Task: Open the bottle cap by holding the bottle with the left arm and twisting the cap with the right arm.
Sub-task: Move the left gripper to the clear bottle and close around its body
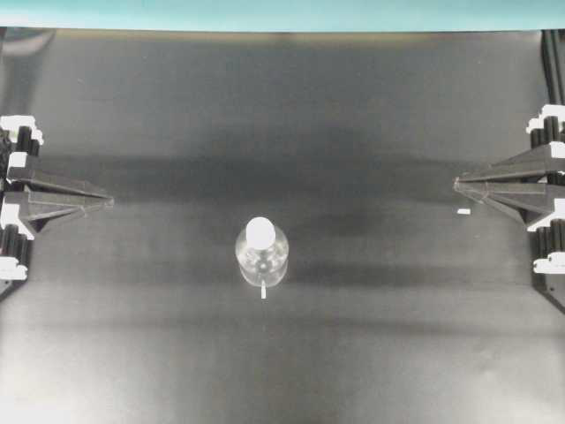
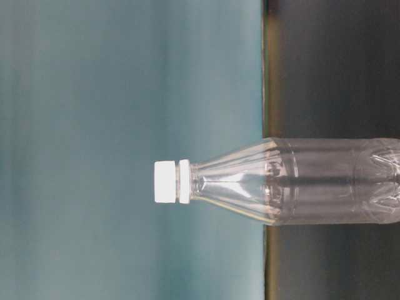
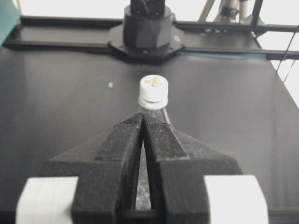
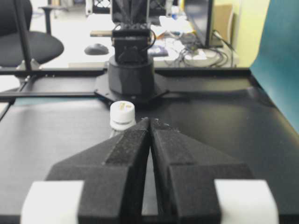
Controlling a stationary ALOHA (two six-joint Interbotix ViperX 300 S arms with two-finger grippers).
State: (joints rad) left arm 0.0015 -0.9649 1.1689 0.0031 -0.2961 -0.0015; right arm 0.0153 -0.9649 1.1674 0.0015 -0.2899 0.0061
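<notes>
The black surface (image 1: 282,106) lay wide and dull under me, with a teal wall (image 1: 282,13) running along its far edge in the overhead view. My two arms sat back at opposite sides of it, well apart from everything in the middle. My left gripper (image 1: 108,201) pointed inward from the left edge, its black fingers pressed together to a narrow point and holding nothing; from its own wrist camera the two fingers met with only a thin slit between them. My right gripper (image 1: 457,184) mirrored it from the right edge, likewise closed and empty, its tips touching in the right wrist view. Between them, nearer the front of the surface and close to its centre line, the bottle (image 1: 262,256) stood upright on its base, clear and round-bodied, touched by neither gripper. The table-level camera was turned on its side, so there the bottle (image 2: 312,181) ran across the frame with its ribbed shoulder tapering toward the neck. The bottle cap (image 1: 260,231) sat on the neck, white and narrower than the body, above a white collar ring. A small white mark (image 1: 463,212) lay on the surface just below my right gripper, and a short white sliver (image 1: 263,290) showed at the bottle's near side.
</notes>
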